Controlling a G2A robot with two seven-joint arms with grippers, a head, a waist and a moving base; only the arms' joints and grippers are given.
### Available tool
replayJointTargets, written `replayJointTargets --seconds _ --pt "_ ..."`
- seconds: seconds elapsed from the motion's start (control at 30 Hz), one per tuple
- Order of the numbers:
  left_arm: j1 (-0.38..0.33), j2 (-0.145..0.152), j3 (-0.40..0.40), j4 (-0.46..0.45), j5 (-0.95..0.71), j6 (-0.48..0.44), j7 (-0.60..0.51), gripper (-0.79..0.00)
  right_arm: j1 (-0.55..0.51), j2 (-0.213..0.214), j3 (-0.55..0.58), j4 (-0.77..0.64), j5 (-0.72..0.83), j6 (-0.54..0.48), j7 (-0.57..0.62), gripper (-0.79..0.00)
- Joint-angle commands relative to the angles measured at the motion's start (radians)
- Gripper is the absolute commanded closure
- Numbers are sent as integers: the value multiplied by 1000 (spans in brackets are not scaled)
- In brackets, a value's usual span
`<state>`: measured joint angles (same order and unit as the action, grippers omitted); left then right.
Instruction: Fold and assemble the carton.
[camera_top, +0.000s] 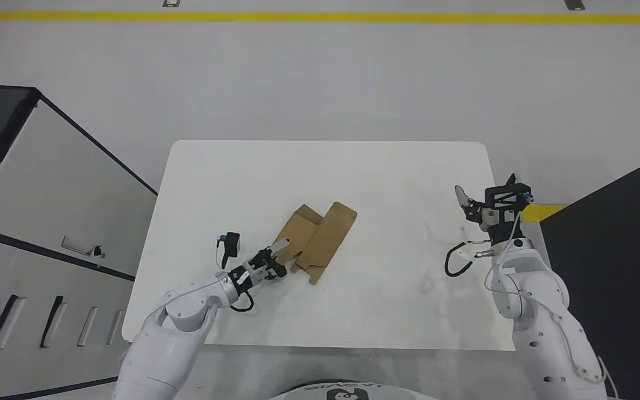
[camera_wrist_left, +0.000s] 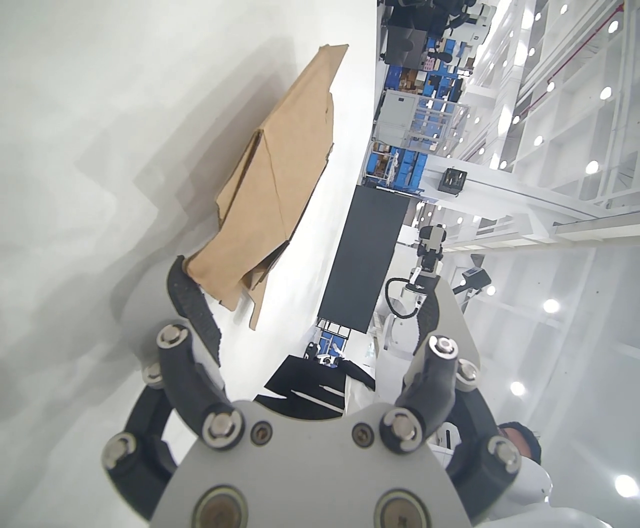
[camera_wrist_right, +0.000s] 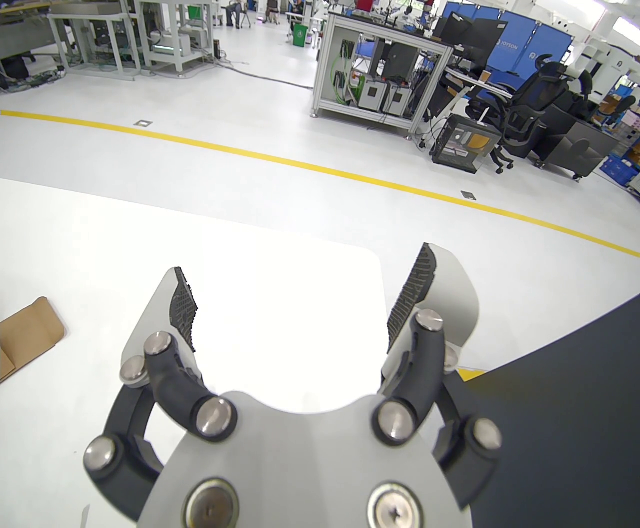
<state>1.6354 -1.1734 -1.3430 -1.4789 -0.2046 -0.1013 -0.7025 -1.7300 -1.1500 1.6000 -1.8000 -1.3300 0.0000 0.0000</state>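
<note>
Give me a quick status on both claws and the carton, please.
Left claw open, at near end of carton. Right claw open, holding nothing, over table edge. Carton flat, unassembled, on table.

Floor (camera_top: 320, 80): pale grey, glossy.
Yellow line (camera_top: 320, 17): runs across the top of the top view.
Table (camera_top: 420, 170): white, rounded corners, centre frame.
Cabinet (camera_top: 60, 190): grey, left edge.
Dark panel (camera_top: 600, 270): right edge.
Office chairs (camera_wrist_right: 530, 107): black, beside workbenches (camera_wrist_right: 380, 65).
Ceiling lights (camera_wrist_left: 550, 305): round, bright.
</note>
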Motion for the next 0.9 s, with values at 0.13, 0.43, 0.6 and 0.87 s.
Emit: replayJointTargets --seconds 0.13,0.43,0.6,0.87 --pt "-10 0 11 11 -9 -8 8 -385 0 0 0 0 0 0 0 -785" --pt "-42 -5 42 48 -22 4 33 -366 0 0 0 0 0 0 0 -785" --pt "-71 -10 71 87 -22 20 56 -376 0 0 0 0 0 0 0 -785" --pt "-98 -17 90 125 -59 -7 69 -314 0 0 0 0 0 0 0 -785"
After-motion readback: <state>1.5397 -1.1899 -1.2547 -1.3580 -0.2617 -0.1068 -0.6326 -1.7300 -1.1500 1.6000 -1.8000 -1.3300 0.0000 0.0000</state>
